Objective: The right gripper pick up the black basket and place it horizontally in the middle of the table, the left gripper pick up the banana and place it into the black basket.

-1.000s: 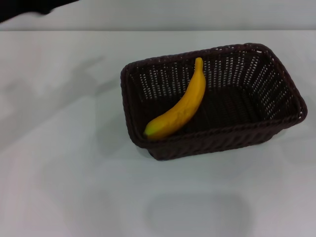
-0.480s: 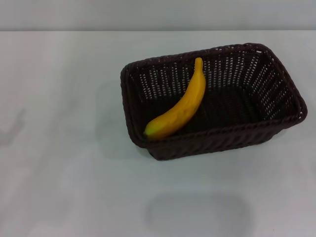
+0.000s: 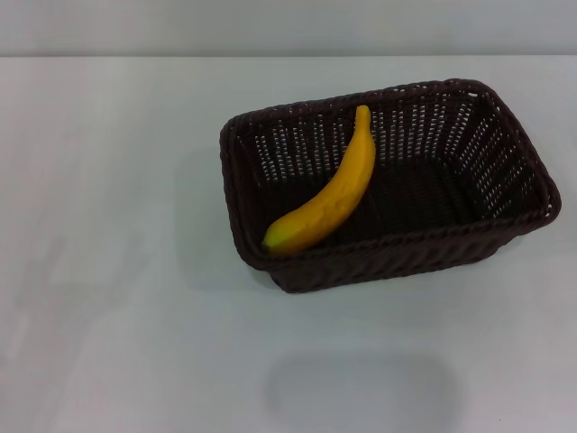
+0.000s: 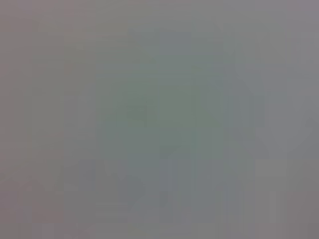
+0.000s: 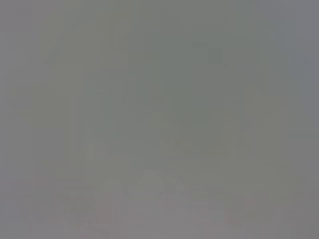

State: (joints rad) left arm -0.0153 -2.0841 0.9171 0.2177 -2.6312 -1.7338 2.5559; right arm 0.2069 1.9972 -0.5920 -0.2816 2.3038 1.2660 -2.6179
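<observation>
From my end, head cam showed the black basket (image 3: 491, 236) sitting flat on the table (image 3: 117, 298), long side running left-right, a bit right of centre and toward the far half of the top. The banana (image 3: 332, 198) lay inside it, diagonal: blunt yellow end up on the near-left inside corner, resting against the near wall just below the braided rim, stem end pointing to the far wall, roughly mid-length of the basket. Curve bowed toward the basket's right side. Rest of the basket floor was dark, couldn't make out more detail in there. Neither arm was visible in head cam. Left gripper and right gripper both out of frame, so I couldn't tell whether either pincer was apart or together; neither clamped on anything. Both wrist cams gave only a flat grey field, no fingers, no objs, nothing usable. Faint soft shadow patch on the tabletop near edge, below the basket; another paler one at far left. Basket upright, not tilted.
</observation>
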